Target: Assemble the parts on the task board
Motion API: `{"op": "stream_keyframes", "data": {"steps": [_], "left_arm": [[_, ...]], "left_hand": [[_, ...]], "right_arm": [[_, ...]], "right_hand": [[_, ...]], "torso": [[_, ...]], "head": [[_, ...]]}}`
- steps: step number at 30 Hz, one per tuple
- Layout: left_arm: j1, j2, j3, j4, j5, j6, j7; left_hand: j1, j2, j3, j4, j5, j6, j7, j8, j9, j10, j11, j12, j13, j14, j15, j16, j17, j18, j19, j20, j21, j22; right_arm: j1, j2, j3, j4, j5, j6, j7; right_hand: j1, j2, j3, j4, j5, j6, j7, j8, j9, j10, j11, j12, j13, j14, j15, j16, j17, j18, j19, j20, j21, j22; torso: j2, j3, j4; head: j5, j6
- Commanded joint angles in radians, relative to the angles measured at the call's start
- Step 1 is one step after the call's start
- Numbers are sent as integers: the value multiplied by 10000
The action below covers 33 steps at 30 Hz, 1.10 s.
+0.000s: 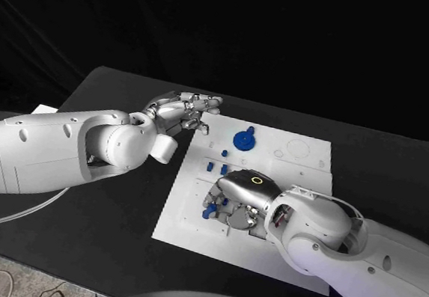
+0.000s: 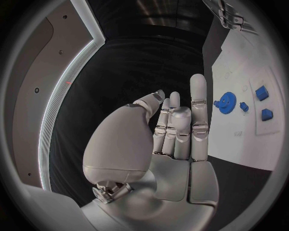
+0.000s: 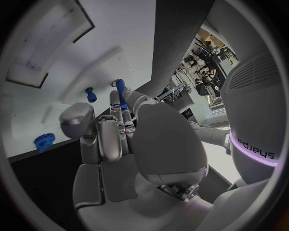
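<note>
The flat white rectangular task board (image 1: 312,152) lies in the middle of the black counter (image 1: 407,177), carrying small blue plastic parts: a round blue toothed gear (image 1: 244,139) near its far edge, short blue blocks (image 1: 211,168) near the middle, and a blue peg (image 1: 209,211) under the right hand. The right hand (image 1: 242,198) is low over the board's near half, and the right wrist view shows a slim blue cylindrical pin (image 3: 120,91) pinched at its fingertips (image 3: 115,98). The left hand (image 1: 182,110) hovers off the board's far left corner, fingers apart and holding nothing. These parts look light, rigid and smooth, so likely to slip or roll; the gear is probably best taken by its rim, pins across their shafts.
</note>
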Motion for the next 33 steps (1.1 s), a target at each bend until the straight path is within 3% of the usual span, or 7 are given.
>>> {"op": "stream_keyframes", "data": {"steps": [1, 15, 23, 28, 33], "left_arm": [[5, 1, 5, 26, -49, 170, 40], [5, -25, 5, 26, -93, 173, 30], [6, -29, 5, 40, -96, 169, 28], [7, -25, 5, 57, -97, 158, 29], [8, -18, 5, 64, -97, 152, 30]], "left_hand": [[86, -1, 61, 14, 30, -85, 2, 48, -5, -72, -6, 68, 13, -66, 28, -39, -11, 187, -46, 23, -67, -13], [86, -1, 61, 14, 30, -85, 2, 48, -5, -72, -6, 68, 13, -66, 28, -39, -11, 187, -46, 23, -67, -13], [77, -15, 72, 8, 25, -97, 12, 53, -6, -91, 3, 84, 12, -77, 33, -43, -34, 186, -47, 26, -70, -14], [71, -16, 74, 10, 24, -98, 14, 54, -6, -94, 5, 88, 12, -77, 35, -41, -32, 185, -48, 27, -70, -14], [70, -17, 74, 11, 23, -99, 15, 55, -6, -95, 6, 89, 12, -77, 36, -41, -31, 185, -48, 27, -71, -14]], "right_arm": [[-20, -12, -6, -5, -405, 329, -161], [-36, -53, -7, 38, -885, 241, -525], [-43, 84, -13, 35, -977, 529, -630], [-43, 209, -81, -21, -1095, 741, -696], [-42, 308, -141, -34, -1183, 733, -713]], "right_hand": [[-19, -32, 33, -70, 62, 57, 15, 13, 21, 13, 65, -46, 21, 453, -36, 37, 10, -14, -6, 23, 77, 26], [-19, -37, 35, -85, 60, 64, 14, 15, 23, 19, 65, -48, 23, 454, -36, 41, 14, -18, 0, 24, 94, 53], [-32, -52, 30, -98, 57, 69, 17, 16, 25, 27, 67, -52, 26, 455, -34, 44, 17, -19, 1, 25, 101, 63], [-57, -66, 20, -103, 53, 74, 19, 16, 27, 35, 71, -56, 28, 456, -32, 49, 23, -21, 1, 27, 106, 71], [-117, -112, -9, -116, 53, 72, 22, 7, 29, 41, 75, -73, 31, 452, -28, 38, 3, -19, -6, 32, 102, 63]], "torso": [[-6, -2, -2], [-7, -1, 1], [-11, -12, -5], [-29, -26, -4], [-28, -15, 1]], "head": [[-5, -17], [-13, -31], [-35, -37], [-68, -28], [-78, -20]]}}
